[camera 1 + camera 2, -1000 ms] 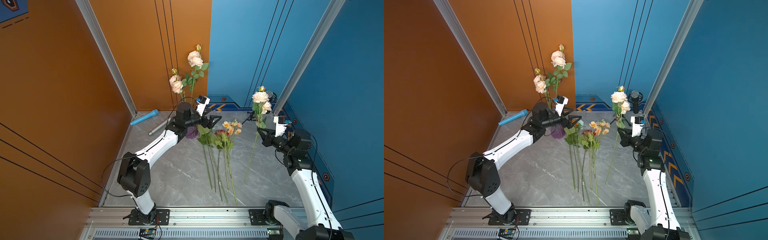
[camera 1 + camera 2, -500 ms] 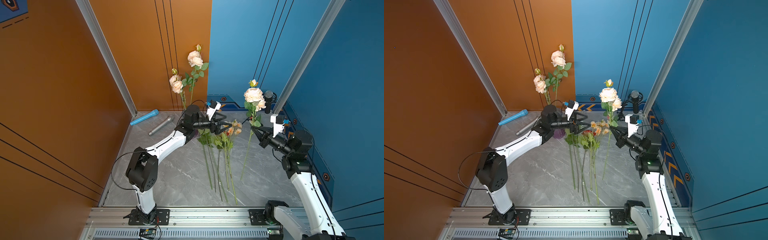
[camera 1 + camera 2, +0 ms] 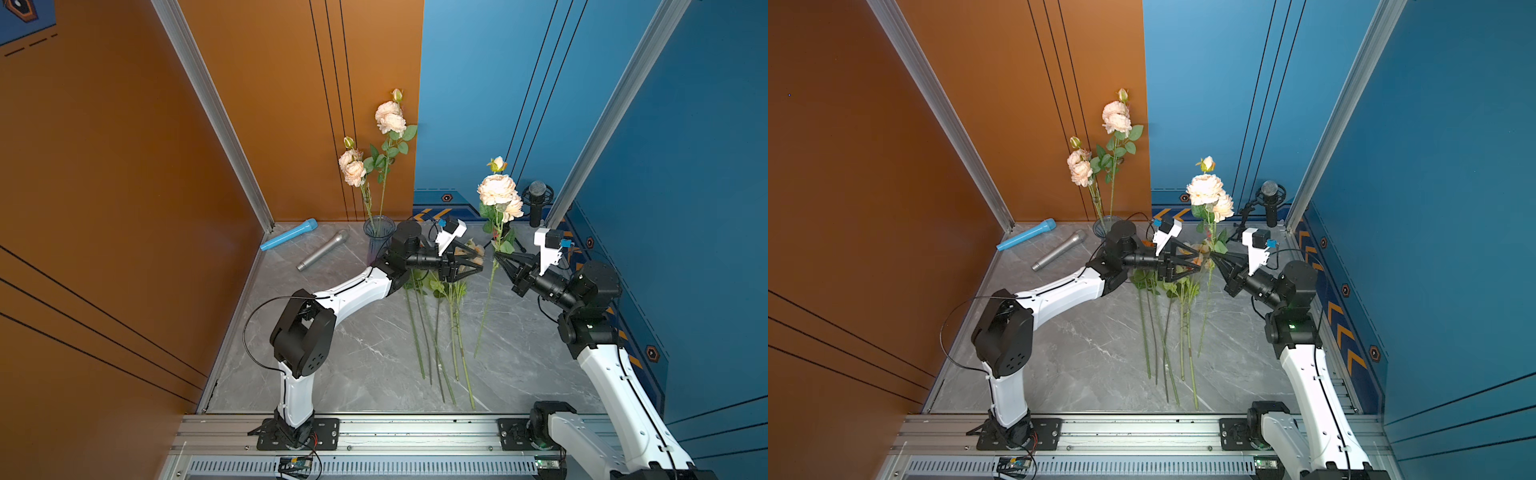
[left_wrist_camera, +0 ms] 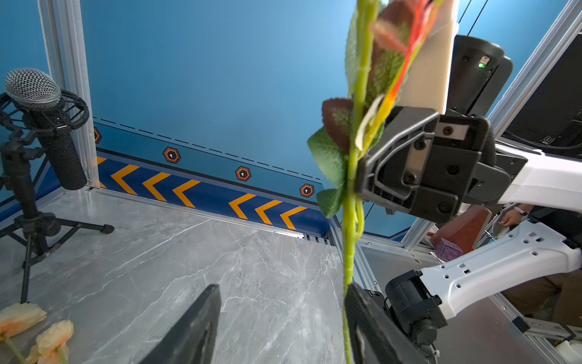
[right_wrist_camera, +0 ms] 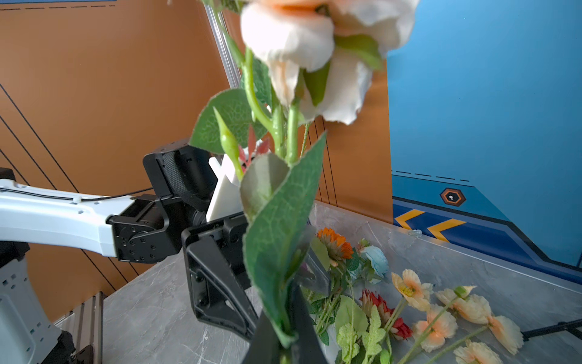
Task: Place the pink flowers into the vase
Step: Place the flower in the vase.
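Nearest us, below both hands, the loose flowers lie untouched on the bench: peach, orange and blue blooms, none of them wanted. Up at the hands, here's the change. A second ago the left hand sat back at the vase with its jaws wide. It has now swung across and meets the right hand almost tip to tip. The right hand is clamped on the third pink stem, just under the lowest leaves. It has carried the stem up and inward, so it stands near upright with the big cream-pink blooms well above the grip. The left wrist view shows the left hand's jaws apart but narrowing. The stem stands just beyond the open fingertips, not yet between them, beside the right hand's grip. So there's no second hold yet. I read this as a handover about to happen, with the left hand taking the stem because it has the reach. Behind the left hand the vase stands upright with two pink stems already in it, so this is the last one. The danger is timing: if the right hand lets go before the left has closed, the top-heavy stem tips over. Further back lie the microphones.
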Available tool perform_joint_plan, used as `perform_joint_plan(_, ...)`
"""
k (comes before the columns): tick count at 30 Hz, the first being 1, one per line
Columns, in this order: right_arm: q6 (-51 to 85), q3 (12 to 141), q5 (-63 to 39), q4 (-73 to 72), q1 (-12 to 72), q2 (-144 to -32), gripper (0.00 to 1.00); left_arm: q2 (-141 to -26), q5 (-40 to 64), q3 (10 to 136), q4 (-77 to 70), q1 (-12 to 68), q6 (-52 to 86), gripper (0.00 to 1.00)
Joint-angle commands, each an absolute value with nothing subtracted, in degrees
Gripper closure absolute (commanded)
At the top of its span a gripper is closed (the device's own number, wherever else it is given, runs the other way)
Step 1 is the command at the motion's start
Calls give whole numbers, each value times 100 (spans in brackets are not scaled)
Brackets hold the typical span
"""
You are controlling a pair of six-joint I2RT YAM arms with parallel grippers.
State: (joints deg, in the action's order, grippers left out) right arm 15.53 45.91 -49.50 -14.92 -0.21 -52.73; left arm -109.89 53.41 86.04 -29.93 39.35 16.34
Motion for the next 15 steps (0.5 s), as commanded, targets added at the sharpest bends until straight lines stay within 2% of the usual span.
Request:
perform_joint_plan(1,1670,4502,-4732,-1986,77,-5325,100,-11029,5213,8652,-3569,4005,1696,36)
perform_joint_plan(9,1793,4438,-4472,-2402,193,-5595,100,-11118,5256,8605,-4194,4055,2126,42)
perform_joint_plan(15,1903,4451,-4335,-2741,314,-5713,100,-11118,5275,8578,-4245,4059,2169,43)
